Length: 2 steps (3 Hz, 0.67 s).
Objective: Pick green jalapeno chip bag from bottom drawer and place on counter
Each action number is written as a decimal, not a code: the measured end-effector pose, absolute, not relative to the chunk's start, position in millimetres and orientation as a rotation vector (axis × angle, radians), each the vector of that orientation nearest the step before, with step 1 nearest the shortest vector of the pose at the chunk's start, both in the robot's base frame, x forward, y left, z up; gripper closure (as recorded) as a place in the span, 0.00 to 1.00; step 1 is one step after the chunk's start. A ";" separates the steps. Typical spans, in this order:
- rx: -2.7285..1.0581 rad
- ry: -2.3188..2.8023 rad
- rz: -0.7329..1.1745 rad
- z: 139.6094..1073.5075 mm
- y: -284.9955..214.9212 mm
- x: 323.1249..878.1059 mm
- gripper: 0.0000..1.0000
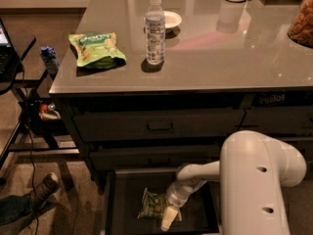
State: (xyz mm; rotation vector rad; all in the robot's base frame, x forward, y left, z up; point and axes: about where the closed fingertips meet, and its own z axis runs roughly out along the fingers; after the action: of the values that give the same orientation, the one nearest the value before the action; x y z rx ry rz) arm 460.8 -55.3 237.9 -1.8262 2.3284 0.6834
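counter (220, 58), bottle (155, 31), bag (96, 48), end effector (167, 219) in drawer (126, 204)

Jalapeno chip bag in the open bottom drawer

The green jalapeno chip bag (152, 204), small, crinkled and pale olive, lies flat near the middle of the bottom drawer (124, 207). The gripper (167, 219) is down inside that drawer at the bag's right edge. The glossy grey-brown counter (220, 58) sits above the drawer.
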 end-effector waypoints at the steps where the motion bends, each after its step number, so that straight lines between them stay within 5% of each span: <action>1: -1.821 2.339 0.690 208.4 -53.0 466.0 0.00; 2: -1.819 2.345 0.697 181.6 -50.2 471.9 0.00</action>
State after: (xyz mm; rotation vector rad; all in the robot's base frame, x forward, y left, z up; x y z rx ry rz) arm 471.9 -50.2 181.6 -1.8192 2.3447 0.6969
